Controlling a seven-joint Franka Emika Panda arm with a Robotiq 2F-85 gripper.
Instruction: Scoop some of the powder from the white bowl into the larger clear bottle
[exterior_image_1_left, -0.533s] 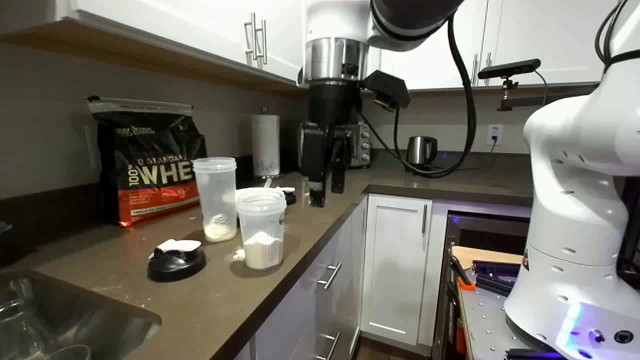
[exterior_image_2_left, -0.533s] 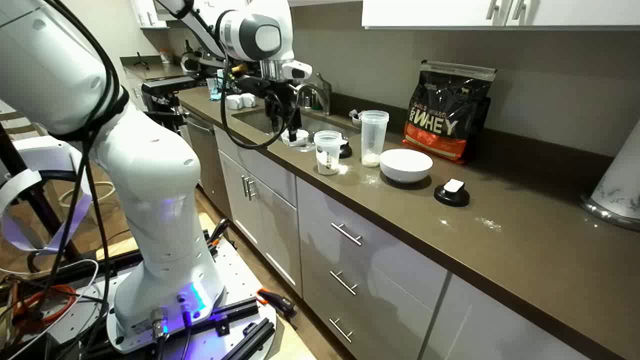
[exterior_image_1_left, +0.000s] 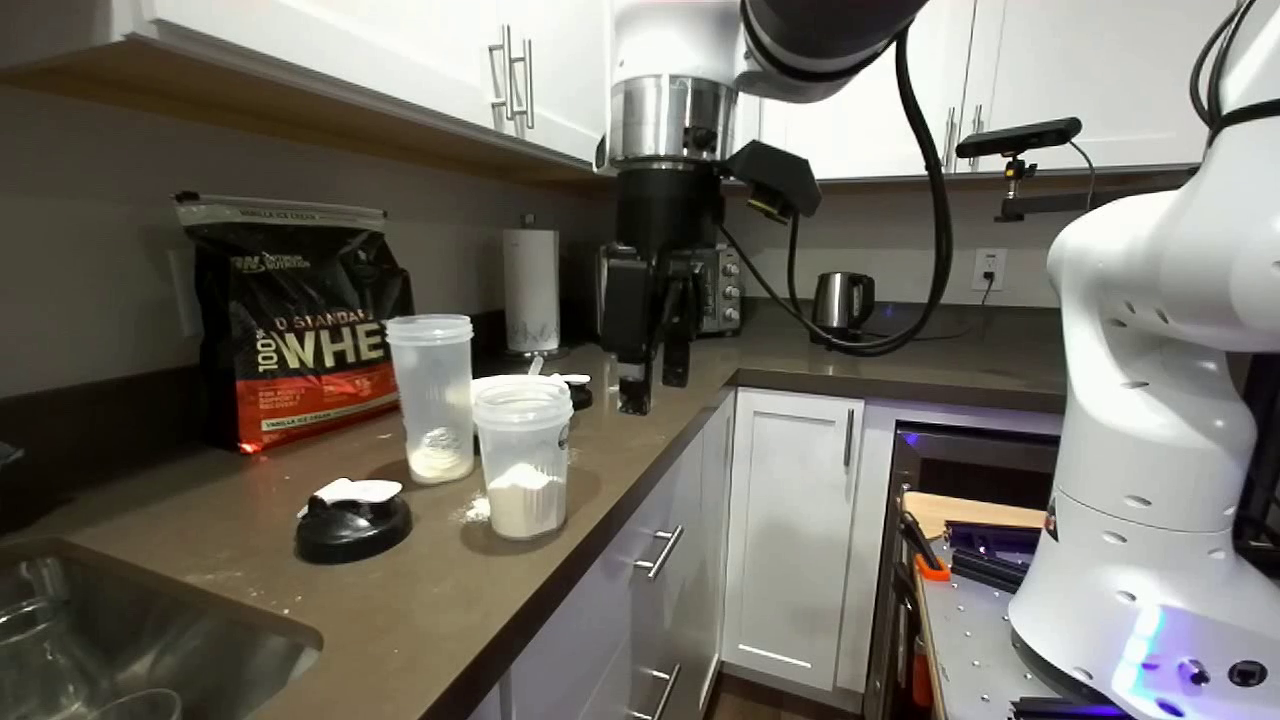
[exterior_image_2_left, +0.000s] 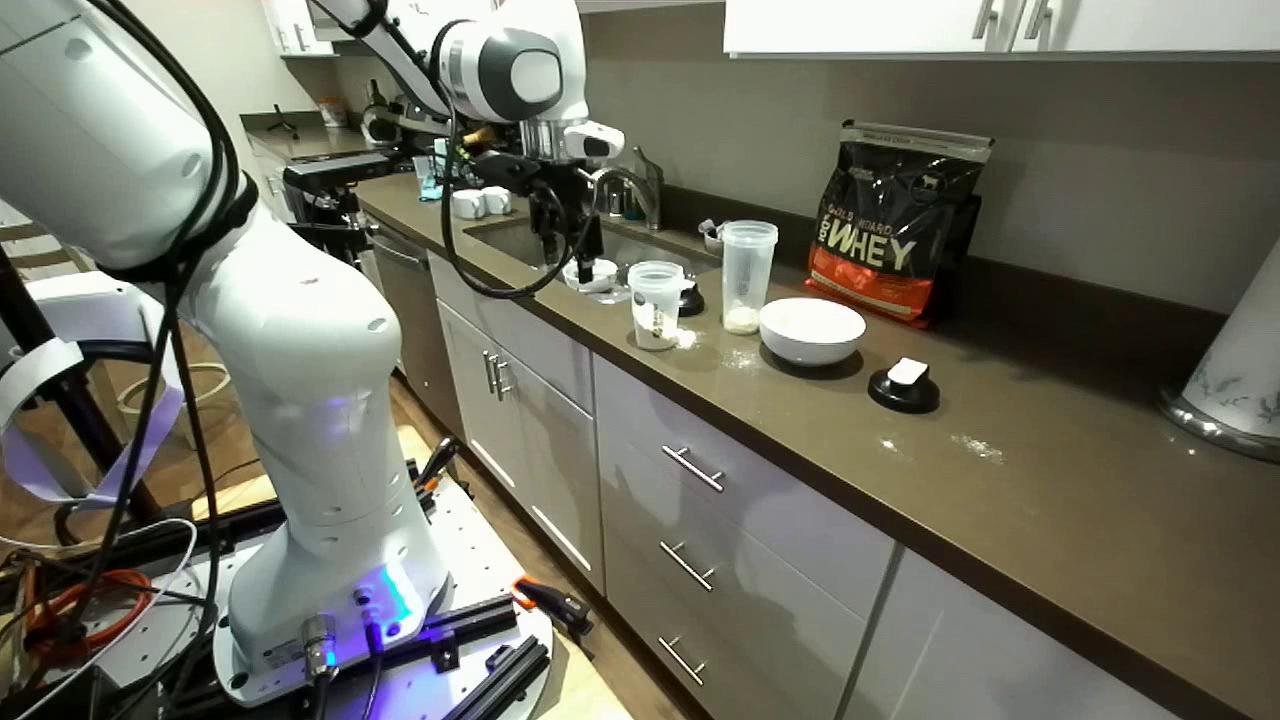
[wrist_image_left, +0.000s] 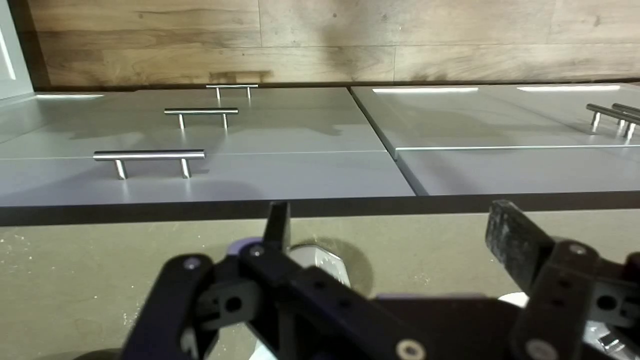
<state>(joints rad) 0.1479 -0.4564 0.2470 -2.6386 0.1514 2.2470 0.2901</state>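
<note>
Kitchen with white wall cabinets (exterior_image_2_left: 850, 22) over a brown desk (exterior_image_2_left: 1080, 530), white bowl (exterior_image_2_left: 812, 335) on it. Just beside the bowl, to its left in an exterior view, tall clear bottle (exterior_image_2_left: 748, 270), upright, open-topped, with a low layer of white powder (exterior_image_2_left: 741, 320) at the bottom. Farther left of the bowl, shorter clear tub (exterior_image_2_left: 655, 290), also open and partly filled with white powder. Behind the bowl, a little right, black-and-red Optimum Nutrition whey bag (exterior_image_2_left: 890, 225), standing up. Just right of the bowl, black shaker lid (exterior_image_2_left: 903, 393) with a white piece (exterior_image_2_left: 908, 371) on top; left of the bowl, behind the tub, another black lid (exterior_image_2_left: 692, 300). Well right of the bowl, paper towel roll (exterior_image_2_left: 1240, 370). White powder scattered on the desk to both sides of the bowl. Cannot make out the contents of the bowl, white against white. Well left of the bowl, hanging in the air apart from the tub, black claw (wrist_image_left: 395, 227), fingers (wrist_image_left: 515, 242) spread wide in the wrist view
</note>
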